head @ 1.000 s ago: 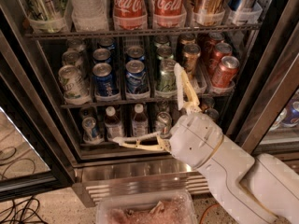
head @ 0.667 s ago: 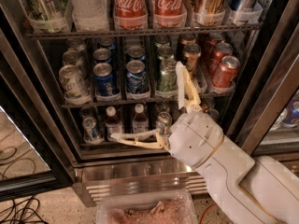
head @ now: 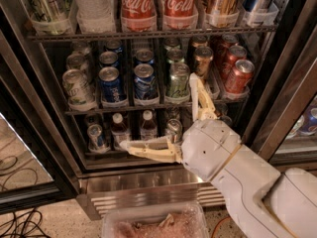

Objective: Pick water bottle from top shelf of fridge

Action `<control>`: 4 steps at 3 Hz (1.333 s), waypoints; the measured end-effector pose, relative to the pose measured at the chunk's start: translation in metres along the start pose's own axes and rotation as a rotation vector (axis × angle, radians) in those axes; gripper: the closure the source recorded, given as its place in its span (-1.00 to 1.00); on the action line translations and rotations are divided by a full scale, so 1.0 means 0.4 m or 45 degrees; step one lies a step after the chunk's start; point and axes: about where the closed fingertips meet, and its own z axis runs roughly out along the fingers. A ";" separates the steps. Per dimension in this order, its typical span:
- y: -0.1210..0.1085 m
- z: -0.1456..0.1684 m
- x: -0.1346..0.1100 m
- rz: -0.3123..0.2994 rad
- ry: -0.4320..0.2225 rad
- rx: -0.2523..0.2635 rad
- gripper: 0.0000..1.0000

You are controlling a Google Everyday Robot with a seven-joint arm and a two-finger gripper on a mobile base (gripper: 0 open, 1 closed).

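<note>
The water bottle, clear and ribbed, stands on the top shelf of the fridge, left of two red Coca-Cola bottles. Only its lower body shows; the cap is cut off by the frame's top edge. My gripper is well below it, in front of the lower racks, and it is open wide. One finger points up past the cans and the other points left along the bottom rack. Nothing is between them.
Cans fill the middle rack, and small white-capped bottles stand on the lowest one. The steel door frame runs close on my right, the open glass door on the left. A plastic tub and cables lie on the floor.
Almost nothing: the gripper and arm have edged slightly to the right, still open in front of the lower racks.
</note>
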 end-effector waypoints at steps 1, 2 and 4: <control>0.019 0.015 -0.004 0.030 0.055 -0.018 -1.00; 0.019 0.015 -0.004 0.030 0.055 -0.018 -1.00; -0.048 0.060 -0.070 -0.010 -0.040 0.056 -1.00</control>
